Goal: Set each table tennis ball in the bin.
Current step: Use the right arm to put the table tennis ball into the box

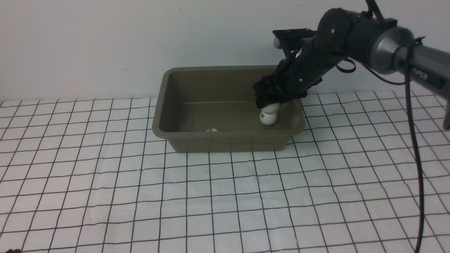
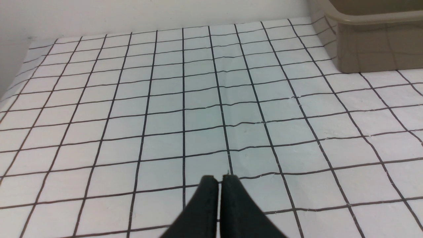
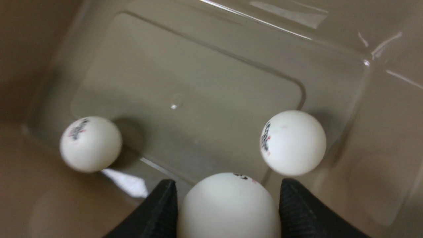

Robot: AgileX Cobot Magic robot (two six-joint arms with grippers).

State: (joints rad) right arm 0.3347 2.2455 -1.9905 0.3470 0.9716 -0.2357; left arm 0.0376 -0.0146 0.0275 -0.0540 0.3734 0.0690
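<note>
The olive-brown bin (image 1: 228,140) stands at the back middle of the table. My right gripper (image 1: 270,104) hangs inside its right end, shut on a white table tennis ball (image 1: 271,108). In the right wrist view that ball (image 3: 228,205) sits between the two black fingers of my right gripper (image 3: 228,183), above the bin's shiny floor (image 3: 198,82). A second ball (image 1: 268,118) (image 3: 293,142) rests on the floor just below it. A third ball (image 1: 211,130) (image 3: 90,144) lies by the bin's near wall. My left gripper (image 2: 219,178) is shut and empty over the cloth.
A white cloth with a black grid (image 1: 225,196) covers the table. A corner of the bin (image 2: 373,43) shows in the left wrist view, well away from the left gripper. A pale wall (image 1: 105,42) stands close behind the bin.
</note>
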